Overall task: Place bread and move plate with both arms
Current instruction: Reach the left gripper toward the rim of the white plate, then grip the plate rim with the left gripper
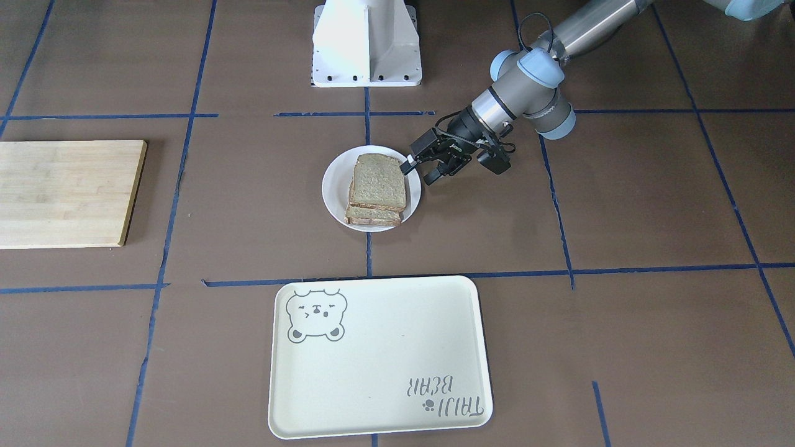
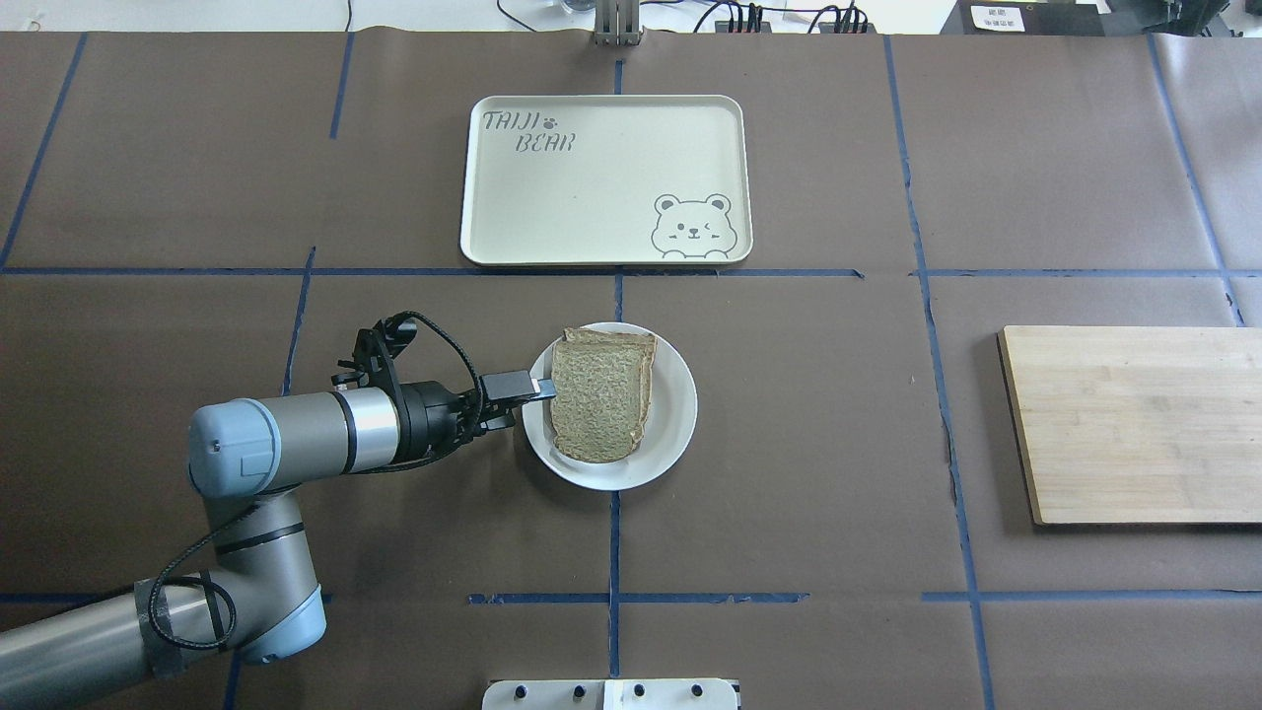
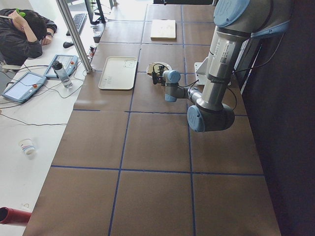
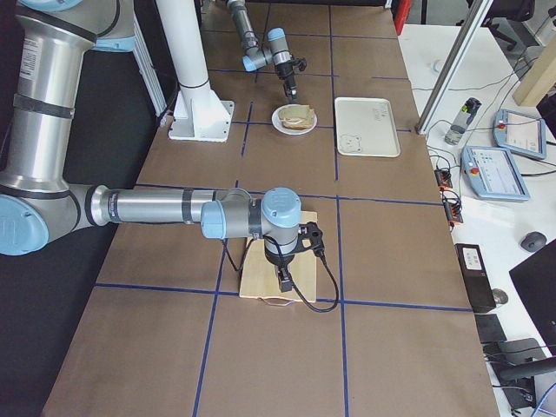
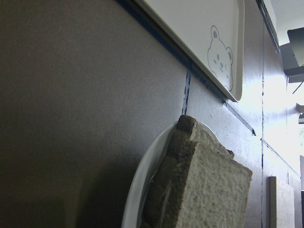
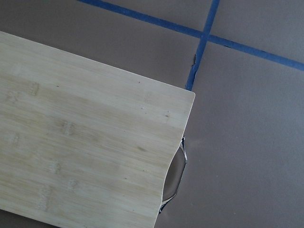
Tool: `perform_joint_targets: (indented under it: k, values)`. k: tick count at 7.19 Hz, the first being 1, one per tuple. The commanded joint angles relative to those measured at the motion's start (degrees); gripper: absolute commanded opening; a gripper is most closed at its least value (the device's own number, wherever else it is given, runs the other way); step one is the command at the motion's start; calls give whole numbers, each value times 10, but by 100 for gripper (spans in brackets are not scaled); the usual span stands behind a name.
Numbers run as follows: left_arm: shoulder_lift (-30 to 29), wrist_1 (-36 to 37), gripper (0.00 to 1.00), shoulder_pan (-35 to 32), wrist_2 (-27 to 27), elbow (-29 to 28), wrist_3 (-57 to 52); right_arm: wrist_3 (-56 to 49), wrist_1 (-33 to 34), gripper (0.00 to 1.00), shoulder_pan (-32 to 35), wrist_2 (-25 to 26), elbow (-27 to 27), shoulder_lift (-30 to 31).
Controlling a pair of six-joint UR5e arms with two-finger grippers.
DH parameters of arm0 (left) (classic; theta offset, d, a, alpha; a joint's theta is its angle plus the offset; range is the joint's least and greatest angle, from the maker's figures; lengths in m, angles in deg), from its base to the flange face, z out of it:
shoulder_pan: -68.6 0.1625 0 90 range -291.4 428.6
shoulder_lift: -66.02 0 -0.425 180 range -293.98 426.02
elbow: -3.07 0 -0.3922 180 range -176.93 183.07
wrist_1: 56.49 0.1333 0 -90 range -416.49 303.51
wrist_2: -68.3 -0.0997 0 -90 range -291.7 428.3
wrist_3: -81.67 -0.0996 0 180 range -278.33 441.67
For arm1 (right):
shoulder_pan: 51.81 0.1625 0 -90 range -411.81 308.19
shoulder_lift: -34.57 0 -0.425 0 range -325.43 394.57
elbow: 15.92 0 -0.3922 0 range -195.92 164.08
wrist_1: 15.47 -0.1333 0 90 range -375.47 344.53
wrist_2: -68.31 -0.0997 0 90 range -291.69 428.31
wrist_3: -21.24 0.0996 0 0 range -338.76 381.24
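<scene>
A plain tan bread slice (image 1: 379, 183) lies on top of a second slice on the small white plate (image 1: 332, 186) at the table's middle; the stack also shows in the overhead view (image 2: 596, 394). My left gripper (image 1: 419, 172) is open at the plate's rim on the robot's left, one fingertip (image 2: 537, 388) over the rim close to the bread, the other just outside the rim. The left wrist view shows the bread (image 5: 209, 190) and plate rim (image 5: 137, 190) close up. My right gripper (image 4: 283, 280) hangs over the wooden board; I cannot tell whether it is open or shut.
A cream bear tray (image 2: 601, 197) lies beyond the plate, away from the robot. A wooden cutting board (image 2: 1134, 424) with a metal handle (image 6: 173, 183) lies on the robot's right. The white pedestal (image 1: 366, 43) stands at the robot's side. Blue tape lines cross the brown table.
</scene>
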Motion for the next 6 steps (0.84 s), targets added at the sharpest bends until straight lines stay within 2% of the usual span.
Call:
perform_joint_targets:
  k: [1,2,3,6]
  values:
    - [-1,0,67,1,0,-5,1,0,0,100,0,0,0,0]
    - [-1,0,45,1,0,-7,5,0,0,100,0,0,1,0]
    - [-1,0,35,1,0,-7,22,0,0,100,0,0,1,0]
    - [-4,-1,34,2,0,-18,22,0,0,100,0,0,1,0]
